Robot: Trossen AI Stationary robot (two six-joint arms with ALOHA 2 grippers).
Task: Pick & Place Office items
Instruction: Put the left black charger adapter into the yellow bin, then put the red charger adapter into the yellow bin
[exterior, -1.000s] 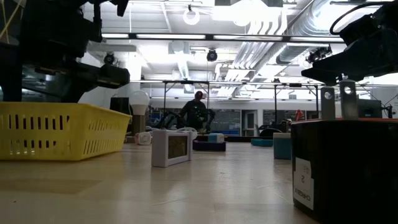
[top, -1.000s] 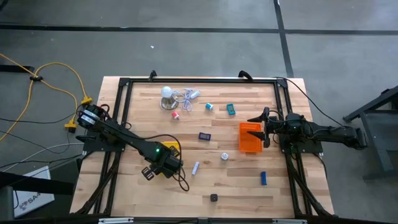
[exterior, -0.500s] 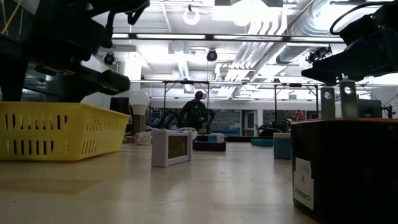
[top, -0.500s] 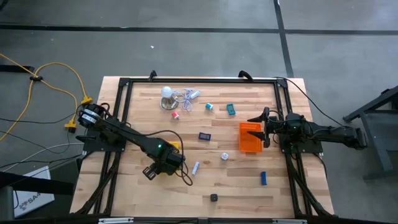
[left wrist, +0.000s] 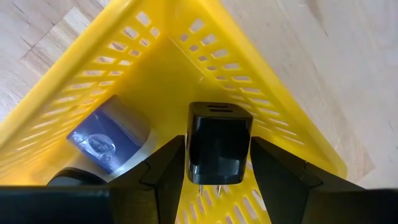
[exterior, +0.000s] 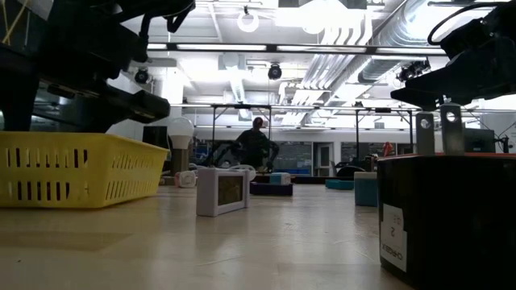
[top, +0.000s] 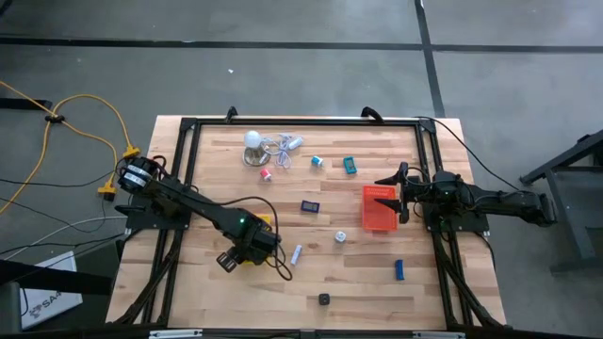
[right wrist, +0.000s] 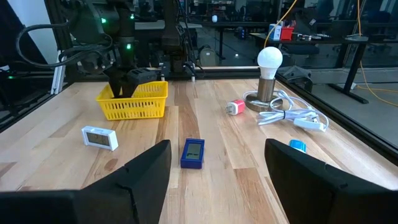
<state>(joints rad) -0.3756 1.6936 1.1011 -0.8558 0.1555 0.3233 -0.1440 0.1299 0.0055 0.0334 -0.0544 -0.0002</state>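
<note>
Dark left gripper (left wrist: 217, 142): mine, low over one corner of the yellow tray (left wrist: 155, 68). Its fingers flank a black charger (left wrist: 219, 155), prongs toward the wrist. I cannot tell whether they pinch it or merely stand beside it.
In the same tray: a grey item with a blue label (left wrist: 106, 134), beside the charger.
Right gripper (right wrist: 214, 177): mine, fingers spread wide and holding nothing, hanging over the orange tray (top: 379, 209) on the table's right side.
Loose on the wood between the trays: blue item (top: 310, 205), white block (top: 340, 237), white-and-blue piece (top: 296, 253).
Near the front edge: blue block (top: 399, 269), black piece (top: 323, 299).
Far side: teal item (top: 350, 166), blue roll (top: 318, 162), red piece (top: 266, 173), the last just beside the lamp (top: 252, 141).
</note>
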